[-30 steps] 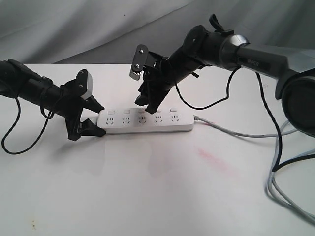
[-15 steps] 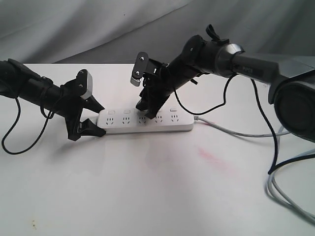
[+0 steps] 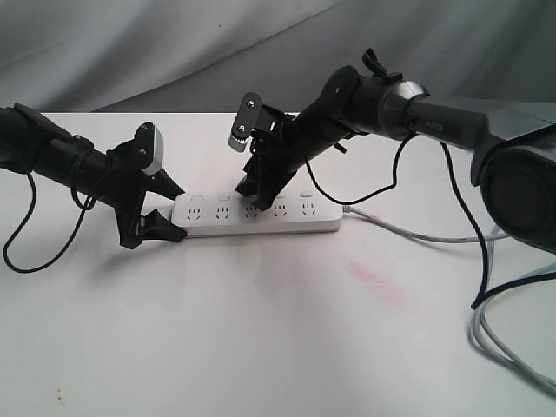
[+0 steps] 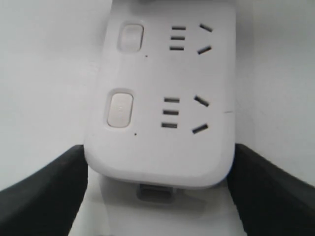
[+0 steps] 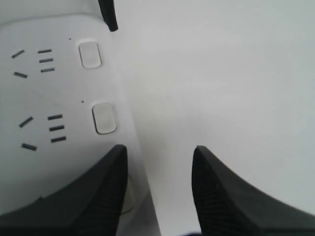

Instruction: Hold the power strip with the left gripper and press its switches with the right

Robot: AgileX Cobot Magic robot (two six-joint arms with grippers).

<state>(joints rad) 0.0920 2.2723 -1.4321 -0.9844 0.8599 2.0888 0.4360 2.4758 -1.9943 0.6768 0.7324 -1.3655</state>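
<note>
The left gripper (image 3: 172, 213), at the left of the exterior view, is closed onto the rounded end of the power strip (image 3: 261, 217). In the left wrist view its two black fingers (image 4: 44, 191) sit against the strip's opposite long edges with no gap showing. That half of the job looks settled. The right gripper (image 3: 259, 198) comes down from the upper right onto the middle of the strip with its jaws partly apart and nothing between them. In the right wrist view one finger (image 5: 98, 196) lies over the strip's switch-side edge and the other hangs over bare worktop (image 3: 261, 330). The step in hand is pressing, seemingly at the third of the switches (image 3: 223, 198) counted from the held end. That rocker is hidden under the finger, so I cannot tell whether it is truly touched. The next move likely calls for a short, straight push down with that fingertip, then a lift and a shift along the row. The strip lies flat across the centre of the worktop, its grey cord (image 3: 408, 230) trailing off to the right.
</note>
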